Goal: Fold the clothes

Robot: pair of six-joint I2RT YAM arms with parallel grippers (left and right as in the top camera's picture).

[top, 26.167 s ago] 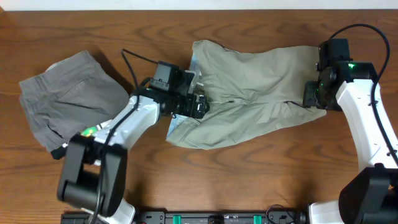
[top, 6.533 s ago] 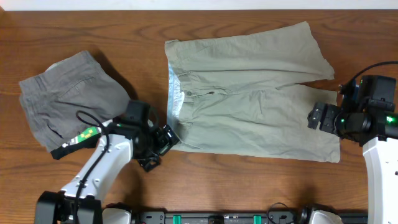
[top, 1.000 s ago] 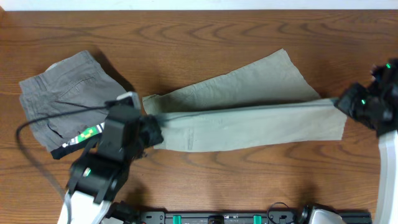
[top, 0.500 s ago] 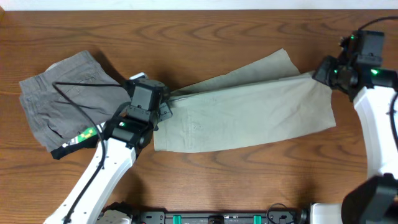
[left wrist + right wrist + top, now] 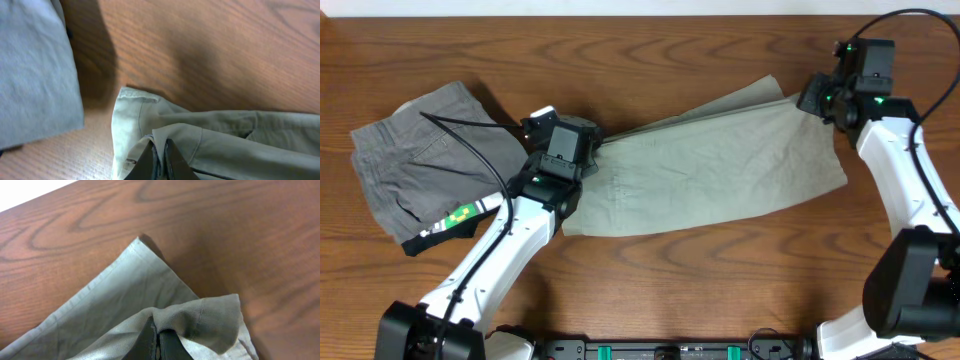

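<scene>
Shorts (image 5: 710, 160) of pale khaki lie doubled lengthwise at the middle of the table (image 5: 650, 290); within the last second both arms carried the lifted edge toward the far side; left gripper (image 5: 160, 156) is clamped on the waistband (image 5: 135, 95), right gripper (image 5: 156, 339) on the hem (image 5: 200, 315); first fold seems nearly laid.

Left pincer (image 5: 159, 160) and right pincer (image 5: 156, 341), both extended forward, are pinched tightly closed.

Robot lab station: brown wood-grain bench (image 5: 700, 290) under left pincer (image 5: 159, 147) and right pincer (image 5: 156, 327); white jointed arms (image 5: 510, 250) rise from black base rail (image 5: 670, 350) behind them.
</scene>
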